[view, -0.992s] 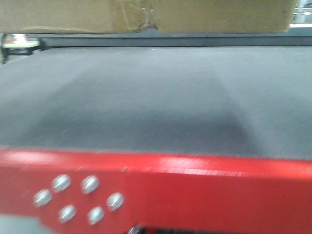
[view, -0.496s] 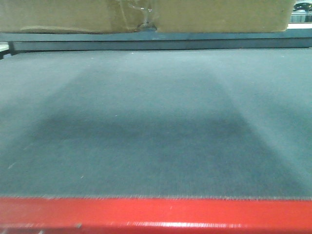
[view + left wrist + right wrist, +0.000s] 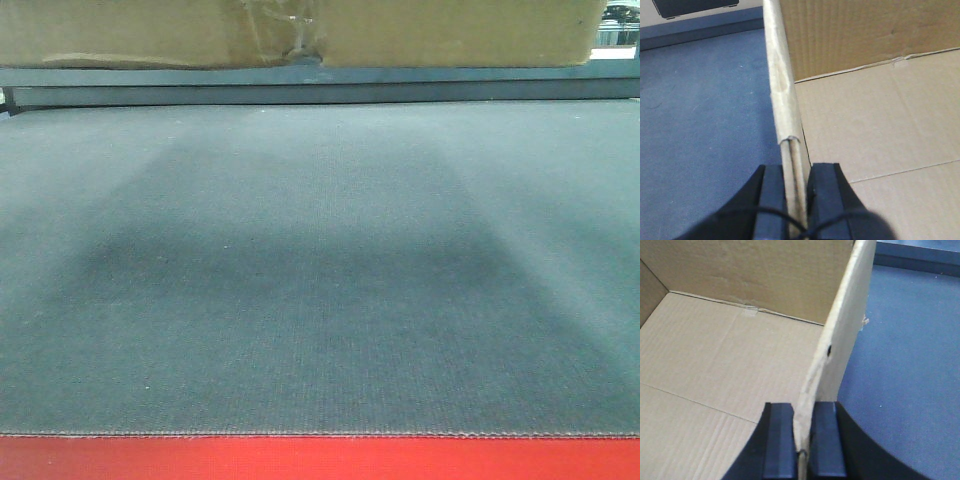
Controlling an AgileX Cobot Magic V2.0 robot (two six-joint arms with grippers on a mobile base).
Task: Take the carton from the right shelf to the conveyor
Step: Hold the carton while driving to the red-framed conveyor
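I had left jaws clenched on one carton (image 3: 875, 125) wall, right jaws on another; front view cropped the carton over the conveyor (image 3: 320, 280); contact unclear.

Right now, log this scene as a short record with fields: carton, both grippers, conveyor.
carton: open-topped brown cardboard box, nothing on the visible part of its floor
left gripper: shut on the rim of one side wall, one finger on each face
right gripper: shut on the rim of the opposite side wall, one finger on each face
conveyor: dark grey woven belt, broad shadow across its middle
red border strip: along the belt's near edge
contact: cannot tell whether the carton touches the belt
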